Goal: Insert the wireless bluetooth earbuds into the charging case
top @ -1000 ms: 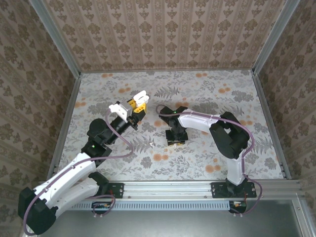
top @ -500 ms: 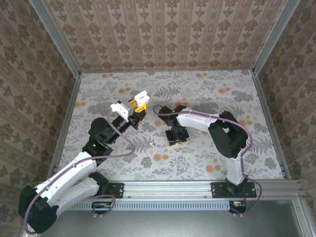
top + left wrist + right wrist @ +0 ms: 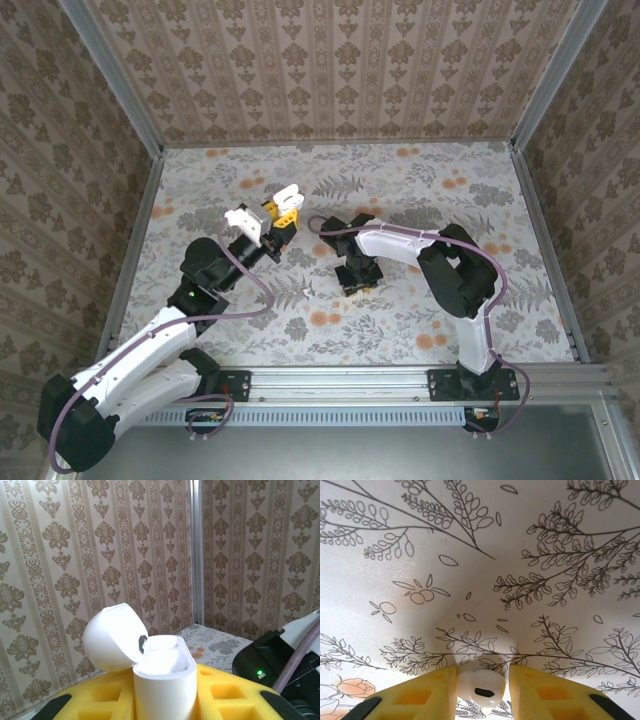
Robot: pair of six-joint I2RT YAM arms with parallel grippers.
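A top view shows a floral-printed table (image 3: 400, 330) enclosed by patterned walls (image 3: 330, 70), with two arms reaching in from the near edge. The left gripper (image 3: 278, 220) is raised over the left-centre of the table and is clenched on a white charging case (image 3: 287, 196). In the left wrist view the case (image 3: 165, 680) is seen upright between the yellow fingers (image 3: 225, 695), with its rounded lid (image 3: 112, 637) hinged open to the left. The right gripper (image 3: 355, 280) is pointed down at the middle of the table, to the right of the left gripper and apart from it. In the right wrist view a white earbud (image 3: 481, 690) is not yet grasped but lies between the two yellow fingers (image 3: 427, 695) of the right gripper (image 3: 482, 677), low over the leaf print. Whether the earbud touches the table cannot be told.
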